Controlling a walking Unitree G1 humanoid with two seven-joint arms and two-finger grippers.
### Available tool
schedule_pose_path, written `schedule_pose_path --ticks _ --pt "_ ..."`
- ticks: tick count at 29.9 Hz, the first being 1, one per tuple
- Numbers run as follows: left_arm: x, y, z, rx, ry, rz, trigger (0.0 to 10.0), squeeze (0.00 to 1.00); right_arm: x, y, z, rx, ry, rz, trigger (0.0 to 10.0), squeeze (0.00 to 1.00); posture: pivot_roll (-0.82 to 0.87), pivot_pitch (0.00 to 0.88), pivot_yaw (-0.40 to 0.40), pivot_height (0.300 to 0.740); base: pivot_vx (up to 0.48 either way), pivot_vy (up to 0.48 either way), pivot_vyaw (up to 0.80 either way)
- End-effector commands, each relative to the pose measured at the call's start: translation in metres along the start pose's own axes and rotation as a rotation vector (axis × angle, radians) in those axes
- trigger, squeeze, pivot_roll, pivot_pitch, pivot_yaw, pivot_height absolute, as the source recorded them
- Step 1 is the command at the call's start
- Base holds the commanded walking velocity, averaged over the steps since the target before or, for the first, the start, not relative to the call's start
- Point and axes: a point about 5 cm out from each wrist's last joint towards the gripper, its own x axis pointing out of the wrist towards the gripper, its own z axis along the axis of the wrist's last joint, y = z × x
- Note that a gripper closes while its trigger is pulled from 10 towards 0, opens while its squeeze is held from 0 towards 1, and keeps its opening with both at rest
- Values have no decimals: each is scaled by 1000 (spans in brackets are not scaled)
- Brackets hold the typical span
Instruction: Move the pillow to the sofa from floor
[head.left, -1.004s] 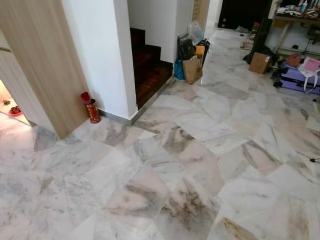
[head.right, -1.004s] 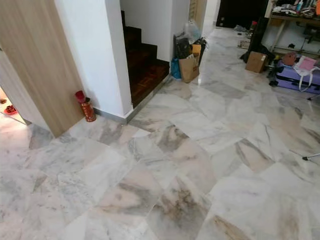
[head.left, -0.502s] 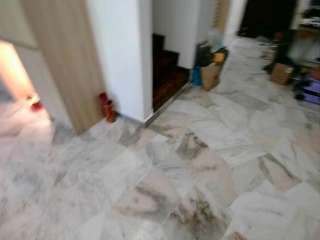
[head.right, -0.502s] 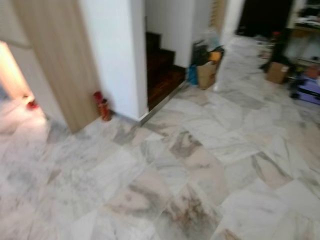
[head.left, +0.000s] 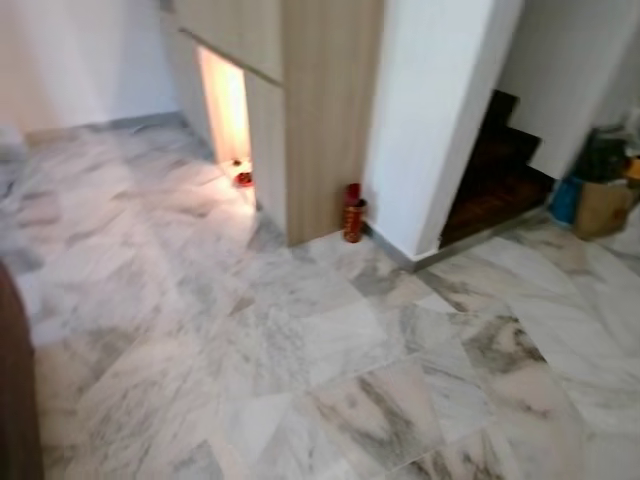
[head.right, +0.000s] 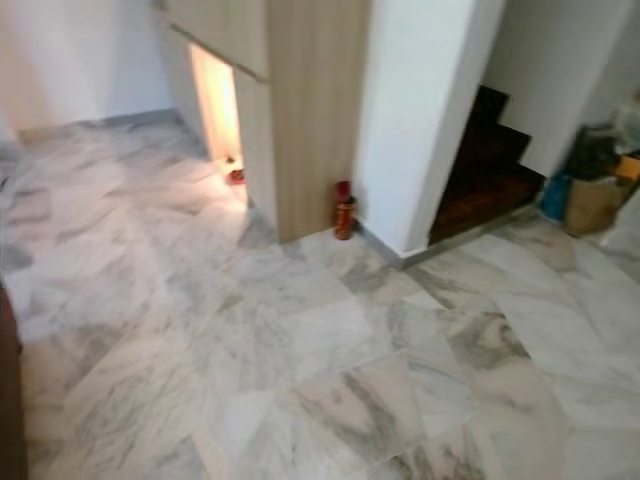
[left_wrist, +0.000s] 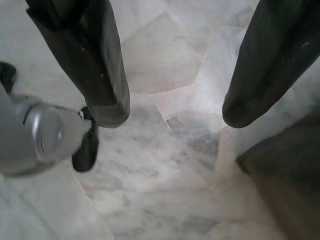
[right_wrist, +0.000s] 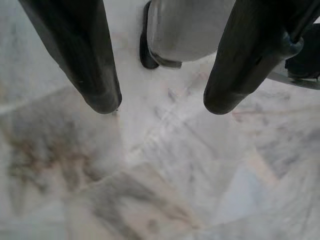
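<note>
Both arms are just hanging down over the marble floor (head.left: 300, 340). The left gripper (left_wrist: 172, 112) has its fingers spread wide with nothing between them, just pale tile past the tips, a dark brown edge off to one side, and a silver bit of the robot's own body beside one finger. Same deal with the right gripper (right_wrist: 157, 102): fingers released, bare veined marble beyond the tips, a silver robot part just behind them.

No pillow on any stretch of floor that I can make out, so can't say where it is.

Up ahead there's a wood panel (head.left: 325, 110) next to a white wall (head.left: 435, 110), and a red cylinder container (head.left: 353, 215) standing upright right at their base with something red sticking out the top, too blurry to tell what. Dark stairs (head.left: 495, 175) sit beyond the wall, and a brown paper bag (head.left: 603, 207) with a blue thing beside it, contents not readable.
</note>
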Motion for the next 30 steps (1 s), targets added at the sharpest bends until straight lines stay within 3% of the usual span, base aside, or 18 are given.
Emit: schedule_pose_path --ticks 1,22,30 --pt "1 -5 3 -5 -8 -10 10000 0 -3 -8 -5 0 20 -21 10000 0 47 13 -5 740 0 0 800" --pt "1 2 5 13 -17 -3 10000 0 -2 -2 -7 72 27 -22 10000 0 54 16 23 740 0 0 794" --pt "0 0 3 9 -11 -9 10000 0 -2 -2 -10 62 42 -11 10000 0 56 18 19 740 0 0 0"
